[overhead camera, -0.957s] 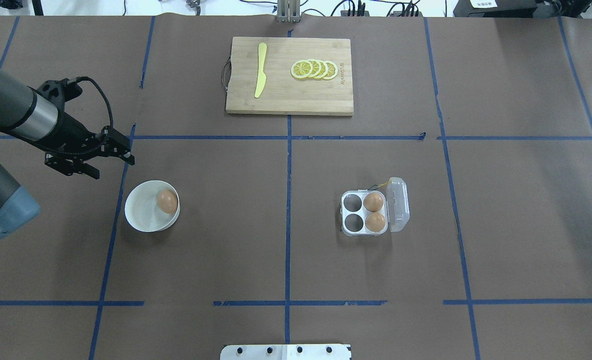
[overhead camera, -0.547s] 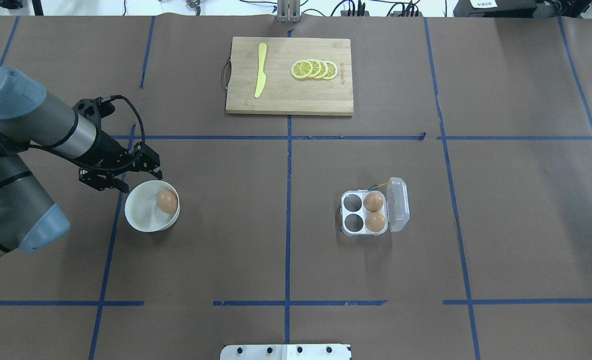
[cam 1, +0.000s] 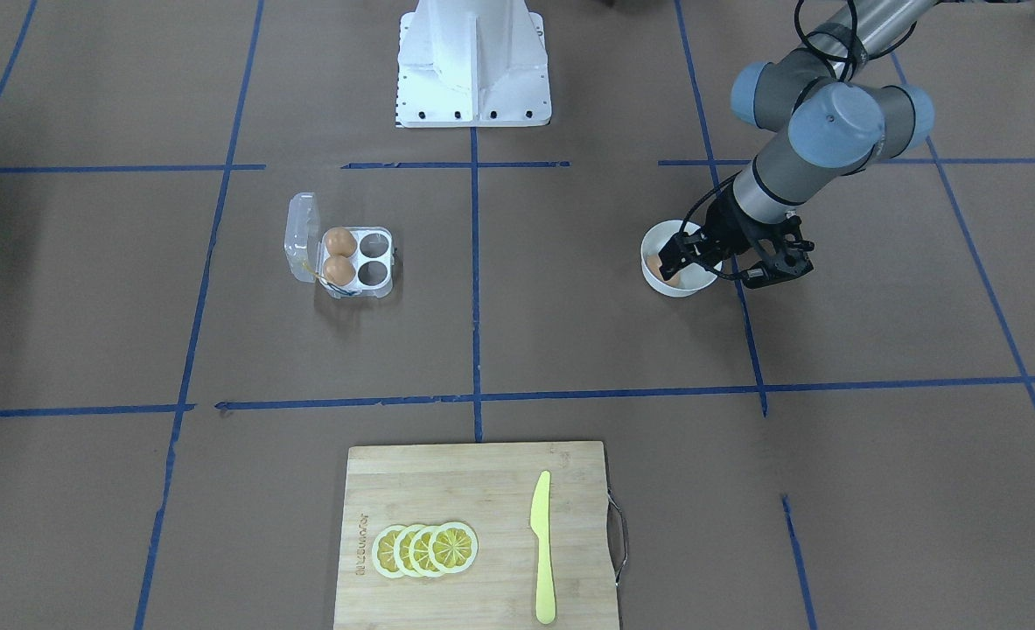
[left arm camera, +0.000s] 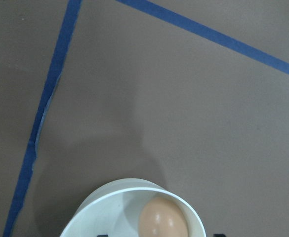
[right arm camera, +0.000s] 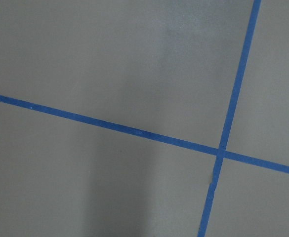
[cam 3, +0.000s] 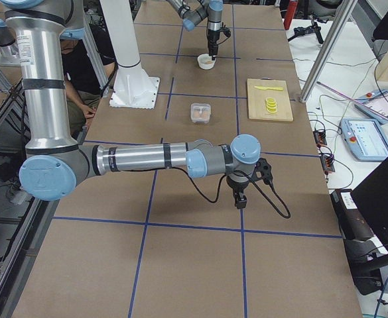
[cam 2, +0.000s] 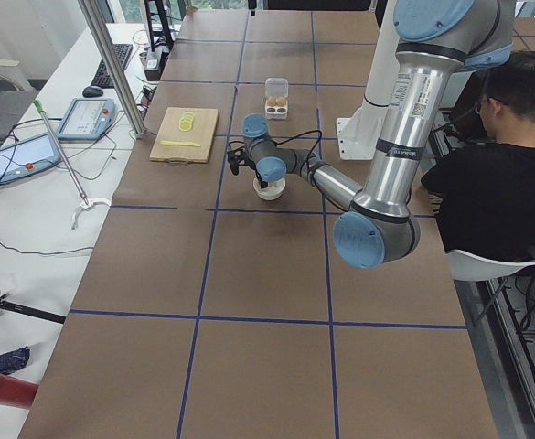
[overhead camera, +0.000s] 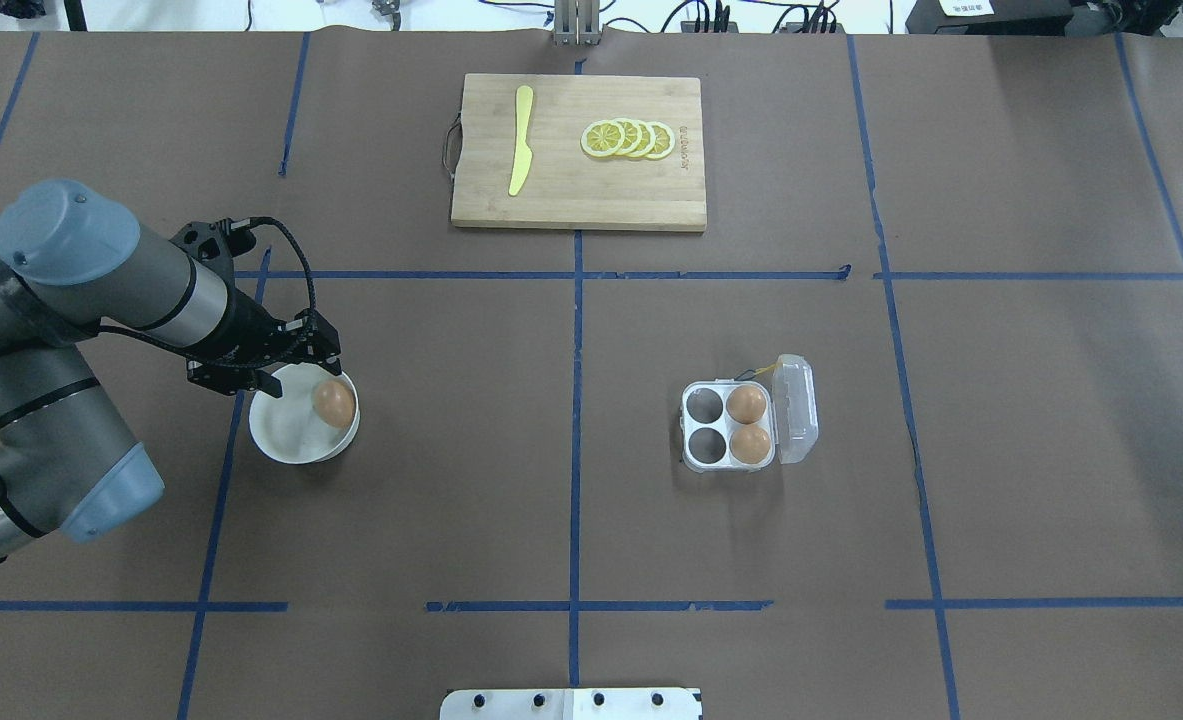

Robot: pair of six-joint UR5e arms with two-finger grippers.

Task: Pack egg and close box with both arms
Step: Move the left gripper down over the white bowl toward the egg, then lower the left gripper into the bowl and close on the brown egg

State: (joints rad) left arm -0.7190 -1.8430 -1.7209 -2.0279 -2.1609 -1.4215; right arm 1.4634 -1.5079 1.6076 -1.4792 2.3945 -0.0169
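Left hand (overhead camera: 301, 368) spread wide over rim of round white bowl (overhead camera: 273, 440); tan-brown oval egg (overhead camera: 333, 403) inside, against wall. Risk: finger strikes rim, bowl tips, egg rolls out. Right hand (cam 3: 241, 201): spread wide, empty.

Cropped by the left wrist view's lower edge: round white bowl (left arm camera: 134, 183) and, inside it, tan-brown oval egg (left arm camera: 161, 222). From the front, half hidden too, behind a black finger (cam 1: 670, 261) of the left pincer (cam 1: 725, 267). Plain to see from the right side: the right pincer (cam 3: 241, 201), spread wide. Too small from the left side: cells of the clear plastic four-cell box (cam 2: 276, 89).
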